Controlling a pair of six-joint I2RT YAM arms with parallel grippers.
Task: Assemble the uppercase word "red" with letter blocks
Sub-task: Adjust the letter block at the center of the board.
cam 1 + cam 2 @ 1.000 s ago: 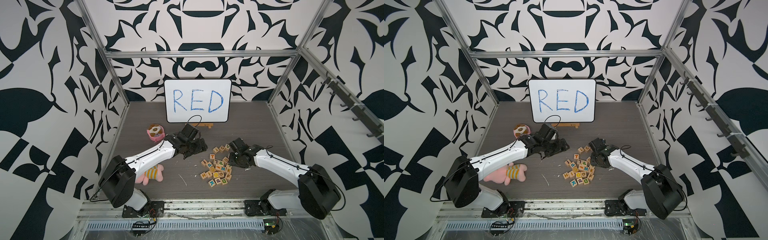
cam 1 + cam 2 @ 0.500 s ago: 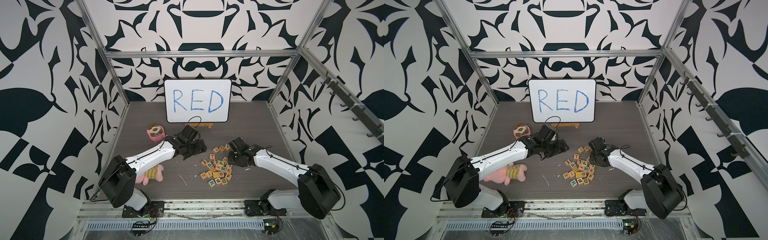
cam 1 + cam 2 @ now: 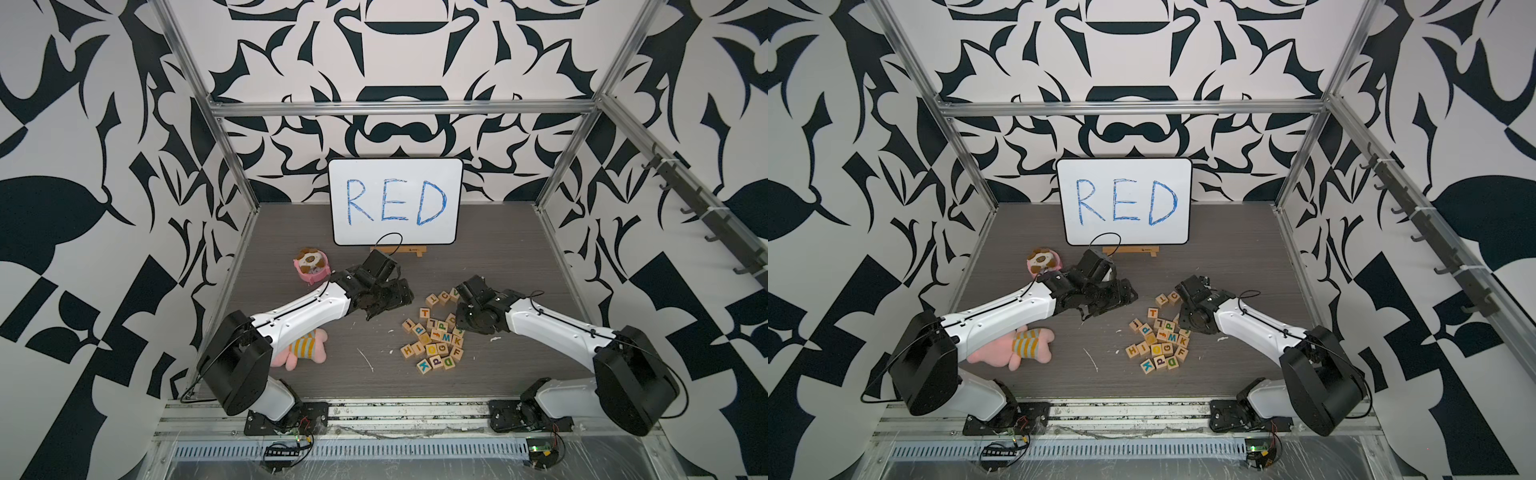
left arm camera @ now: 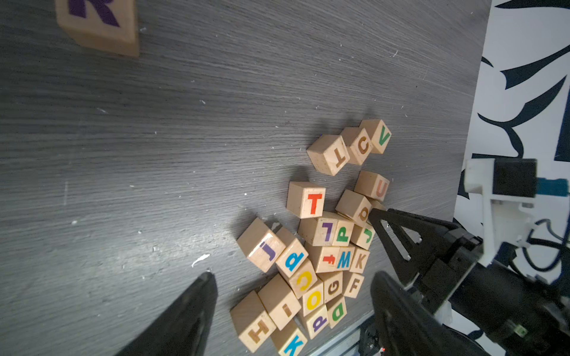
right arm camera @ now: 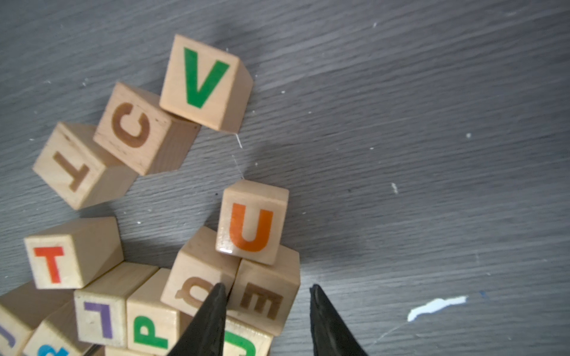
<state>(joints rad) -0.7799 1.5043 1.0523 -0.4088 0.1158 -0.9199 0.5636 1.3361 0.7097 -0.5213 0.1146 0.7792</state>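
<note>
Right hand (image 5: 266,288) astride E block (image 5: 261,303)

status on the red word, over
Left gripper open, empty; R block lies apart from the pile. Right gripper open, astride E block, not closed. Q block and U block crowd it; D block in pile.

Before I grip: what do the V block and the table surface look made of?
V block: pale wood, faint grain on its side, smooth finish, letter printed flat green. Table surface: dark grey wood-grain pattern, matte; likely laminate, though real wood can't be ruled out.
</note>
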